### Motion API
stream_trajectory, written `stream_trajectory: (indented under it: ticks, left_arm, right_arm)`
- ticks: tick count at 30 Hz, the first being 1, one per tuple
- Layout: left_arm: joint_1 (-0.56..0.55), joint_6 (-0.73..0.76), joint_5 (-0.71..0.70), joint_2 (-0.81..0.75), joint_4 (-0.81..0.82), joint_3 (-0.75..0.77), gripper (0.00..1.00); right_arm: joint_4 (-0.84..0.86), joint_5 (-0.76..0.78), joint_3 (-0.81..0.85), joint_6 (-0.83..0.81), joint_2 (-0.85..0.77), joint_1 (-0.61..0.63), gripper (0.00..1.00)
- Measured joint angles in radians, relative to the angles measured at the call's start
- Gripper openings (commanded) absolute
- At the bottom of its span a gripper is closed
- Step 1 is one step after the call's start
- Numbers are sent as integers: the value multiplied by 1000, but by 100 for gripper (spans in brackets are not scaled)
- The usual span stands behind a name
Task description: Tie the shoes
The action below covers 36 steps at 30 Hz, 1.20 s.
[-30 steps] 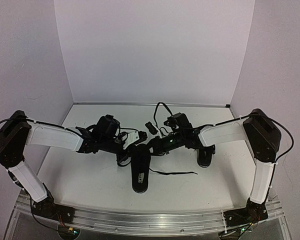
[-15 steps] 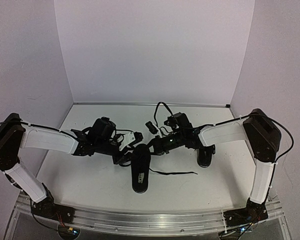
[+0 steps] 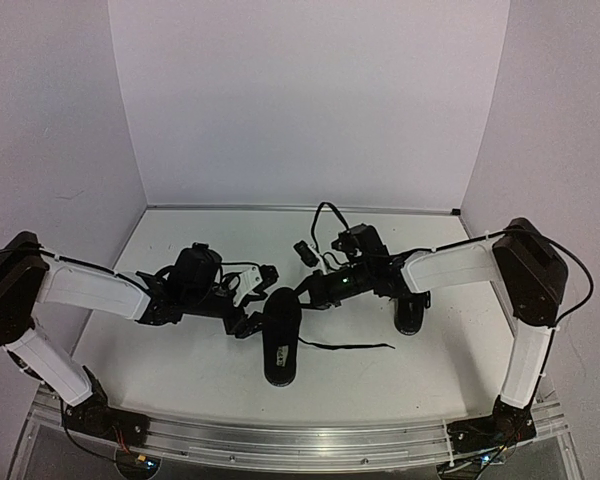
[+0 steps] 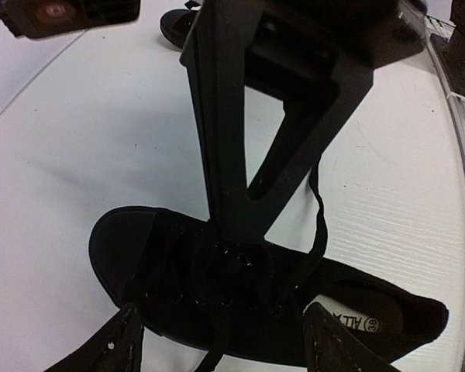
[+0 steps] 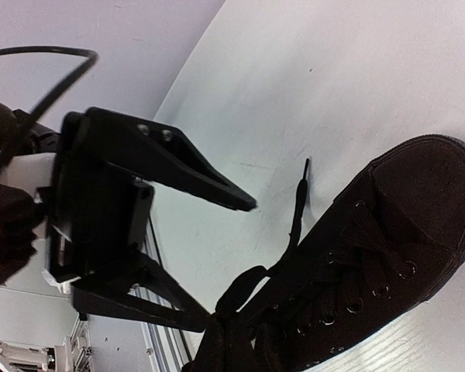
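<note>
1. Shoe (image 3: 281,345) in all black lies lengthwise at the middle of the bench (image 3: 170,365), toe far and heel near. A pale label (image 4: 355,319) shows inside the heel.
2. A second shoe (image 3: 411,315) sits well to the right, partly under the right arm.
3. The left end effector (image 3: 257,299) is spread wide at the shoe's left side. Its fingers (image 4: 120,349) stand apart on either side of the laced part and grip nothing.
4. The right end effector (image 4: 234,229) has its tips pinched together on the laces (image 4: 217,271) near the toe end.
5. One loose lace end (image 3: 350,347) trails right across the bench.
</note>
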Motion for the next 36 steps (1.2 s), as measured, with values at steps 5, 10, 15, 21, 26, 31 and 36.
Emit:
stream_trajectory:
  ticks: [5,10,15,21,26,31,36]
  left_arm:
    - [0,-21,37,94,37,16,57]
    - [0,-43,67,139,80,35,42]
    - [-1,-63,88,145,108,46,33]
    - [-6,-72,105,145,128,52,24]
    - [-19,-83,111,154,132,53,25]
    - [-35,-88,107,169,132,59,17]
    - [-42,-88,97,170,136,59,1]
  right_arm:
    - [1,1,-2,0,-18,0,0]
    - [0,3,-4,0,-18,0,0]
    - [-1,9,-8,0,-18,0,0]
    - [-1,27,-9,1,-19,0,0]
    - [-1,40,-9,2,-19,0,0]
    - [-4,53,-12,4,-21,0,0]
    - [-11,60,-18,5,-24,0,12]
